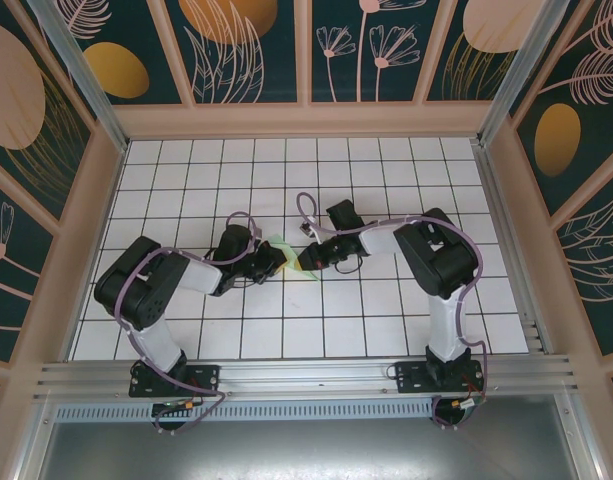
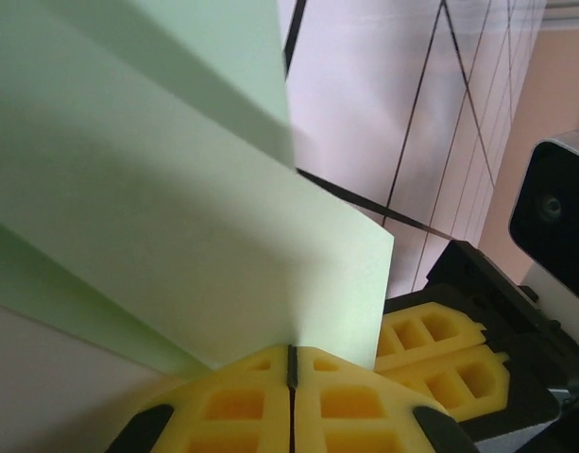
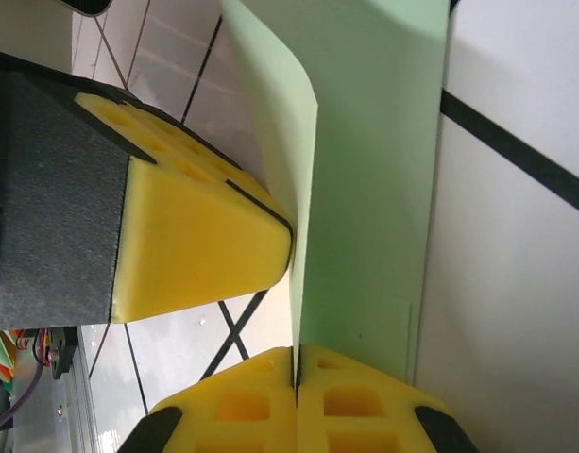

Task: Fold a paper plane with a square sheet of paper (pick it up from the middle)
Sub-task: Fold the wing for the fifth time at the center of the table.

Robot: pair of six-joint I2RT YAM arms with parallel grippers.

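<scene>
- Table (image 1: pixel 186 330): white w/ black grid lines; used as ref for all places below.
- Green paper (image 1: pixel 283 244): lies at abt the table's middle w/ a flap folded up between both grippers. From the top cam just a small pale patch shows.
- L gripper (image 2: pixel 291 357): a bit left of the table's middle, pointing right. Yellow pads almost together, still closing, w/ the paper's lower edge running into the seam, so it's closing on the paper.
- R gripper (image 3: pixel 297 363): a bit right of the table's middle, pointing left at the other one. Pads fully closed, paper edge pinched in the seam.
- Paper in L wrist cam: more than one layer. A big flap rises from the pads, another panel sits behind it at upper left, and a thinner strip shows lower left. Creased, not flat.
- Paper in R wrist cam: broad panel seen face-on, w/ a flap standing nearly upright over the table, curving slightly to the left near the top.
- In R wrist cam the L gripper's yellow pad tip sits against the paper's left face, just above the R pads.
- Both grippers are close together over the table's middle, tips near each other; can't tell if they touch.
- Arms: black, w/ purple cables, bases at the table's near edge.
</scene>
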